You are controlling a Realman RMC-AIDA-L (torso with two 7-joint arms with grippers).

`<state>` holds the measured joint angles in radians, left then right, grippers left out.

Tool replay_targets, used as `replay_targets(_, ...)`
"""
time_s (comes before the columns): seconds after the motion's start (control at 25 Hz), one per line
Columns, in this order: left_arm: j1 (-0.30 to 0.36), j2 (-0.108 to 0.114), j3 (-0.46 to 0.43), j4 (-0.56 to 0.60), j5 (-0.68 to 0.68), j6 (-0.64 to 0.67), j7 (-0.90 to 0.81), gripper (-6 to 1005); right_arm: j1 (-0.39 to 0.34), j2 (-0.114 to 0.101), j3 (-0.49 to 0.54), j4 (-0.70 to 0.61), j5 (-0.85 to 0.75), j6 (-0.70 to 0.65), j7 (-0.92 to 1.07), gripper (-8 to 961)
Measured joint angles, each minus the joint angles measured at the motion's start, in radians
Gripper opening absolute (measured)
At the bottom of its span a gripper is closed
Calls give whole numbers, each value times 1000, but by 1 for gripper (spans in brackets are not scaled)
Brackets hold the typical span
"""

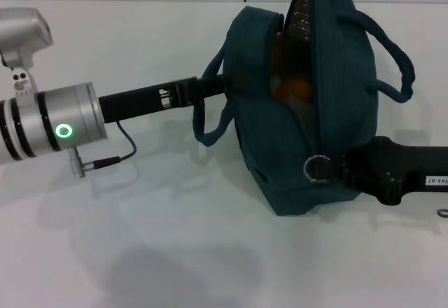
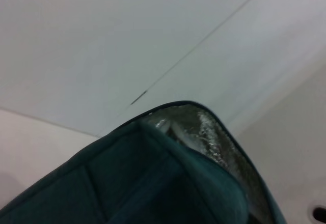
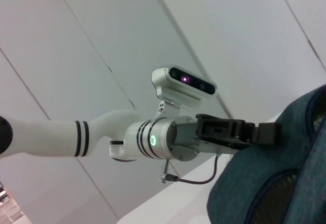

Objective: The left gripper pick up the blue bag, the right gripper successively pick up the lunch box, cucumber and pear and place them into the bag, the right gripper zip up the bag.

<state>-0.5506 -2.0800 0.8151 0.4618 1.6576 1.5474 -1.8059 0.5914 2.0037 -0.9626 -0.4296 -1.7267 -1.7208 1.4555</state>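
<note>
Blue bag [image 1: 308,112]: stands on the white table [image 1: 140,252], mouth partly open w/ foil lining showing; I see an orange shape inside, prob. the pear [image 1: 294,87], though I can't confirm.
Left gripper [image 1: 227,84]: reaches in from my left and meets the bag's side near the top edge; appears clamped on the fabric, but the fingertips are hidden, so I judge rather than see the grip.
Right gripper [image 1: 341,169]: at the bag's near end, right by the ring zipper pull [image 1: 318,168]; I can't tell if the fingers are closed on the ring or just beside it.
Handling: bag is soft fabric, sags and folds; I judge it fairly heavy if loaded. Best hold for zipping is the metal ring; it's stiff and small, may slip. The opposite side needs bracing so the fabric doesn't bunch.
Head view only: ring, both arms, loop handles [image 1: 392,63], bag's whole outline.
Left wrist view only: close look at the bag's rim [image 2: 204,147] and crinkled foil lining [image 2: 204,132]; no fingers visible.
Right wrist view: left arm's camera housing [image 3: 183,86] and green light [image 3: 152,140], seen across the bag's top.
</note>
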Motion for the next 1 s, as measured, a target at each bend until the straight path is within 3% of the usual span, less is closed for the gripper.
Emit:
replay_targets(0.44,76,13,-15,0,-107,46,216,479,-1,-21,2,0,44,-77,1,10)
replay_targets(0.68,112,12,-18,-5,-77,52,294,603,3,-30,2,0,92,-99,11,11)
replay_targets(1.0,145,-3,-1,-12,-6,56,390,593,27,-28,2,0,131,-95,23,12)
